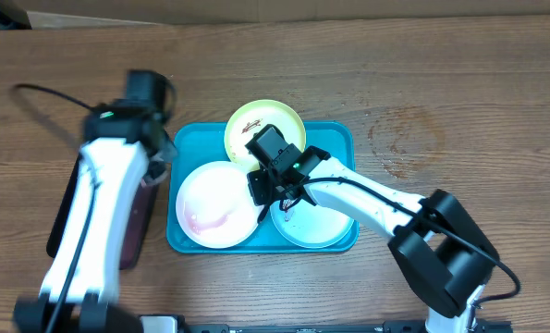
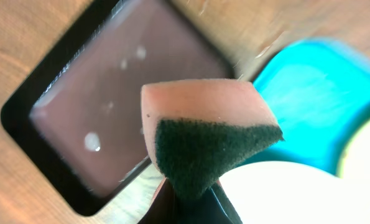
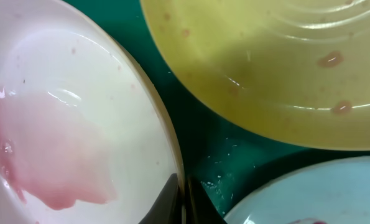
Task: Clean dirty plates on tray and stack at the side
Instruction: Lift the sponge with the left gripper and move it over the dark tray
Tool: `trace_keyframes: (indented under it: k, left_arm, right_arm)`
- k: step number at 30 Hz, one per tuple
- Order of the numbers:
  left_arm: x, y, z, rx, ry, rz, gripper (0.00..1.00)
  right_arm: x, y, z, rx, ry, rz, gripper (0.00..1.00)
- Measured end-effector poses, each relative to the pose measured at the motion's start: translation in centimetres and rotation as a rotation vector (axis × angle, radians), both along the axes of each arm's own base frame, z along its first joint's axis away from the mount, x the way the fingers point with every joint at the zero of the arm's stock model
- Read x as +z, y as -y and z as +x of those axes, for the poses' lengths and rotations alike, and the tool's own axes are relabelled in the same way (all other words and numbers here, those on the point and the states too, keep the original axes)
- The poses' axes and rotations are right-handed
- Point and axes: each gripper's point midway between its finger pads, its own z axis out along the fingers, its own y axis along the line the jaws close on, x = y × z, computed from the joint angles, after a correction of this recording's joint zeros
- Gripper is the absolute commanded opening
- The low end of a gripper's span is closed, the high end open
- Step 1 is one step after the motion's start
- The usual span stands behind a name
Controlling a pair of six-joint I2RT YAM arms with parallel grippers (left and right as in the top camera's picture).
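The turquoise tray holds three plates. The white plate lies at the left with a pink wet smear. The yellow-green plate lies at the back with dark smears. The teal-rimmed plate lies at the right. My right gripper is shut on the white plate's right rim, one finger inside and one outside. My left gripper is shut on a pink sponge with a dark green scrub face and holds it above the tray's left edge.
A dark maroon black-rimmed tray lies left of the turquoise tray, partly under my left arm, with wet spots on it. Bare wooden tabletop lies behind and to the right.
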Motion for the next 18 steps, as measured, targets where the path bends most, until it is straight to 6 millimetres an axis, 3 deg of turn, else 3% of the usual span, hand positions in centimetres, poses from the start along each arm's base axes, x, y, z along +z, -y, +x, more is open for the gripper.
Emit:
trace_keyframes:
  k: [3, 5, 10, 18]
  left_arm:
    - [2.8, -1.8, -1.5, 0.072, 0.084, -0.051, 0.04]
    - [3.2, -3.1, -2.9, 0.124, 0.079, -0.077, 0.04]
    - [1.8, -5.6, -4.8, 0.243, 0.025, -0.142, 0.04]
    - [-2.3, -7.1, -7.4, 0.372, -0.071, -0.276, 0.04]
  right_arm:
    - [2.0, 0.1, 0.1, 0.010, 0.042, 0.015, 0.04]
    - [3.5, 0.7, 0.1, 0.016, 0.075, 0.004, 0.04]
    - [6.6, 2.2, 1.3, 0.039, 0.201, -0.098, 0.04]
    - [10.6, 3.0, 2.9, 0.100, 0.467, -0.342, 0.04]
